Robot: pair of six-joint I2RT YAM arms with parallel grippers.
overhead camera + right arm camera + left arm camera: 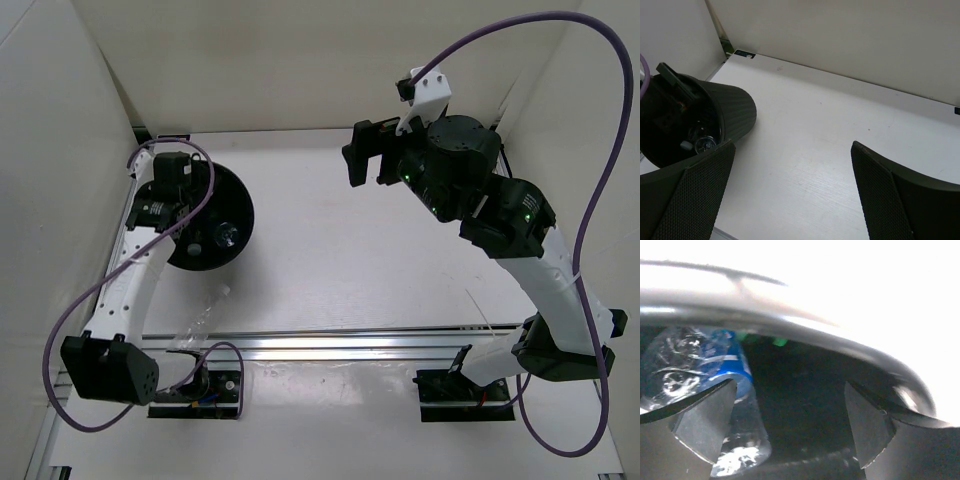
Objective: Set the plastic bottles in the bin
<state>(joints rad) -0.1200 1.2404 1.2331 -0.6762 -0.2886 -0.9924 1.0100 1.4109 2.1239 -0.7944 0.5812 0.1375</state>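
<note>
The black bin [232, 215] stands at the left of the table. My left gripper [172, 196] hangs over its mouth, open and empty. In the left wrist view the open gripper [790, 390] looks past the bin's rim [805, 332] at a clear bottle with a blue label [715, 372] lying inside, with a bit of green [780, 342] behind it. A clear bottle [226, 236] shows inside the bin from above. Another clear bottle [200, 322] lies on the table in front of the bin. My right gripper [366, 156] is open, empty and raised at the back middle.
White walls enclose the table on the left, back and right. A metal rail [340, 345] runs across the near edge. In the right wrist view the gripper [792, 150] is over bare white table, with the bin [735, 107] at the left and a bottle [704, 145] inside.
</note>
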